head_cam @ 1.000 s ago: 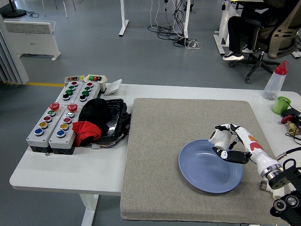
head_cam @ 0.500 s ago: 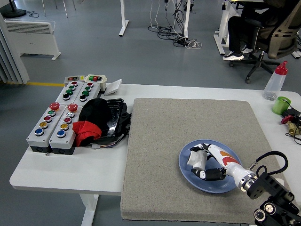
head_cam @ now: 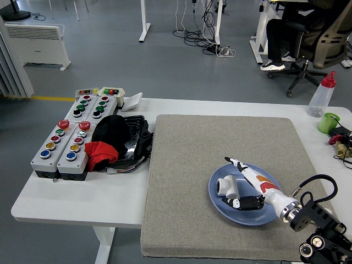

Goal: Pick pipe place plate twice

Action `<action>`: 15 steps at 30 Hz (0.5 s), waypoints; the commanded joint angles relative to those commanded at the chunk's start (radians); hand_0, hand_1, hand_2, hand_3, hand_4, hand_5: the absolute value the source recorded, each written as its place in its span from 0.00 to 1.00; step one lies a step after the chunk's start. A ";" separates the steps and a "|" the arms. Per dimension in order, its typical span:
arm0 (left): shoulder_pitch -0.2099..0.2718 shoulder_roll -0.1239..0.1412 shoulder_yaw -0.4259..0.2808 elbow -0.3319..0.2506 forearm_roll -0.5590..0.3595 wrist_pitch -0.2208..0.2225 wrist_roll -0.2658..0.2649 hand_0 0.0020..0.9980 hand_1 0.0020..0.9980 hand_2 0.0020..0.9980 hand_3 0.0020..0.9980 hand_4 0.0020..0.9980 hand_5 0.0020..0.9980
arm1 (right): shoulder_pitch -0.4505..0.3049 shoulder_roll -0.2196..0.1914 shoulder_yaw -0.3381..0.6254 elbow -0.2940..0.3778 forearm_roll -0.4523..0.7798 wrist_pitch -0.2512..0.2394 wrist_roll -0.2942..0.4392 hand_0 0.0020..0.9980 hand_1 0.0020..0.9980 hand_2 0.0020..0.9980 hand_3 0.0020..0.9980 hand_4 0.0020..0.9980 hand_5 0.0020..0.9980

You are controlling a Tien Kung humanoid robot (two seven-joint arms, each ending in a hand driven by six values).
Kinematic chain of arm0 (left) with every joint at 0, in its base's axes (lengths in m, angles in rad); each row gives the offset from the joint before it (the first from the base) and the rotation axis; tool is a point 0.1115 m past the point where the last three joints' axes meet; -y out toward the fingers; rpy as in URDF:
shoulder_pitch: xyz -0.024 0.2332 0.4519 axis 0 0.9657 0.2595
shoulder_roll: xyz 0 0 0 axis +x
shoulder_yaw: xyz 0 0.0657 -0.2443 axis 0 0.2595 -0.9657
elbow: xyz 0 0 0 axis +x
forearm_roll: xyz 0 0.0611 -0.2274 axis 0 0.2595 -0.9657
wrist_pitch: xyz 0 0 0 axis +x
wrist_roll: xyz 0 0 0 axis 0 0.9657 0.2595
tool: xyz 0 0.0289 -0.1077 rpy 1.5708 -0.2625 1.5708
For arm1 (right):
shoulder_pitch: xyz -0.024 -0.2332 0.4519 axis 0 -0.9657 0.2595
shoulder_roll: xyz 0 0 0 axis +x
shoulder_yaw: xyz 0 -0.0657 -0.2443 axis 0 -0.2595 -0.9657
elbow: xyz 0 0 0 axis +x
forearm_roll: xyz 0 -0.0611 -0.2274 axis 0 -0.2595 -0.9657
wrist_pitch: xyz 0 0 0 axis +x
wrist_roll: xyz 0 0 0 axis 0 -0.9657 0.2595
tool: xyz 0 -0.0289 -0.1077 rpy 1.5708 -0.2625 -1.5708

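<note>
1. The white pipe [head_cam: 227, 187], a short fitting with an open round end facing left, lies inside the blue plate [head_cam: 242, 215], on its left half.
2. The right hand [head_cam: 246, 186] is over the plate just to the right of the pipe. Its fingers are spread: the upper ones [head_cam: 237, 164] point up and left past the pipe, and the dark lower ones [head_cam: 242, 203] lie below it. The pipe sits between them with no finger closed around it; whether a finger touches the pipe cannot be told.
3. The right arm [head_cam: 308, 217] comes in from the lower right corner, with a black cable looping above its wrist.
4. The plate rests on a grey mat [head_cam: 198, 148] that covers the right part of the white table [head_cam: 77, 198].
5. Well to the left, off the mat, stand grey button boxes [head_cam: 69, 140] with red, green, blue and yellow buttons. Beside them lies a black tray [head_cam: 135, 137] with black and red cloth [head_cam: 104, 146] on it.
6. At the table's far right edge stand a clear bottle with a red cap [head_cam: 322, 94] and a green cup [head_cam: 329, 122].
7. Beyond the table, a person's legs [head_cam: 278, 38] show by an office chair [head_cam: 324, 38] on the grey floor.
</note>
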 joint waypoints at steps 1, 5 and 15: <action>0.000 0.000 -0.003 0.000 0.003 0.001 0.001 0.63 0.61 0.64 0.73 0.65 1.00 | -0.005 -0.001 0.008 0.003 0.007 -0.005 0.005 1.00 0.99 1.00 1.00 0.89 0.41; 0.003 0.000 -0.011 0.000 0.014 0.002 0.003 0.63 0.61 0.64 0.73 0.65 1.00 | -0.036 -0.007 0.066 0.026 0.025 -0.032 0.035 1.00 0.98 1.00 1.00 0.89 0.43; 0.011 0.000 -0.024 0.000 0.030 0.007 0.006 0.63 0.61 0.64 0.73 0.65 1.00 | -0.173 -0.115 0.304 0.084 -0.048 -0.008 0.005 1.00 0.96 1.00 1.00 0.88 0.42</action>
